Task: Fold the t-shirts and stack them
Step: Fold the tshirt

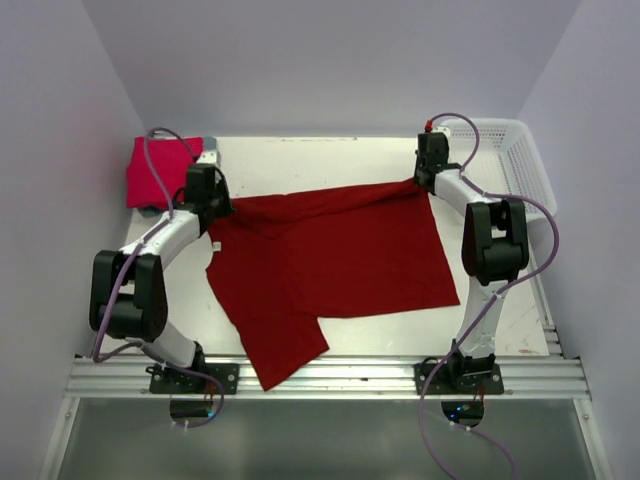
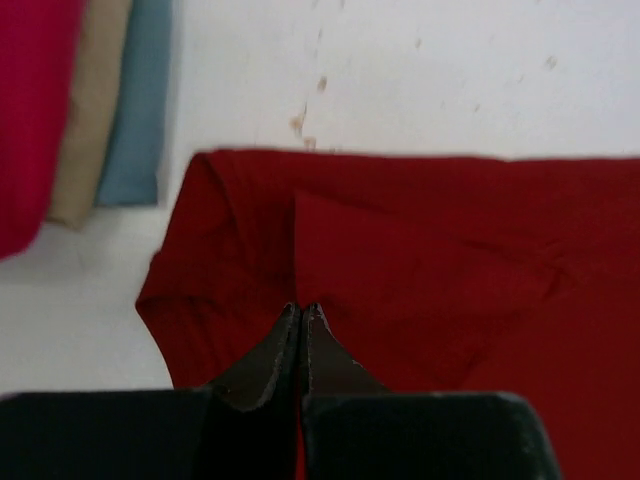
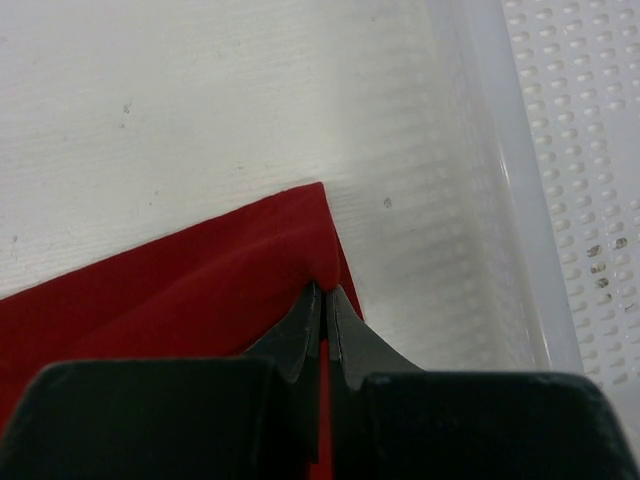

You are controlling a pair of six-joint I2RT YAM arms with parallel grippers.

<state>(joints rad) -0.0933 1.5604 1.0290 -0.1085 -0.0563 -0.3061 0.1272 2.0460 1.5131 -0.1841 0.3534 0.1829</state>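
A dark crimson t-shirt [image 1: 330, 260] lies spread across the middle of the table, one flap hanging over the front edge. My left gripper [image 1: 218, 207] is shut on its far-left part; the wrist view shows cloth [image 2: 420, 270] bunched round the closed tips [image 2: 302, 308]. My right gripper [image 1: 425, 182] is shut on its far-right corner [image 3: 300, 240], the cloth pinched between the closed tips [image 3: 325, 288]. A folded pinkish-red t-shirt [image 1: 160, 172] sits at the far left, on top of a stack; in the left wrist view it [image 2: 30, 120] lies beside a tan layer and a blue-grey one [image 2: 140, 110].
A white plastic mesh basket [image 1: 515, 170] stands at the far right, close beside my right gripper; its wall [image 3: 530, 200] fills the right of the right wrist view. An aluminium rail [image 1: 330, 378] runs along the table's front edge.
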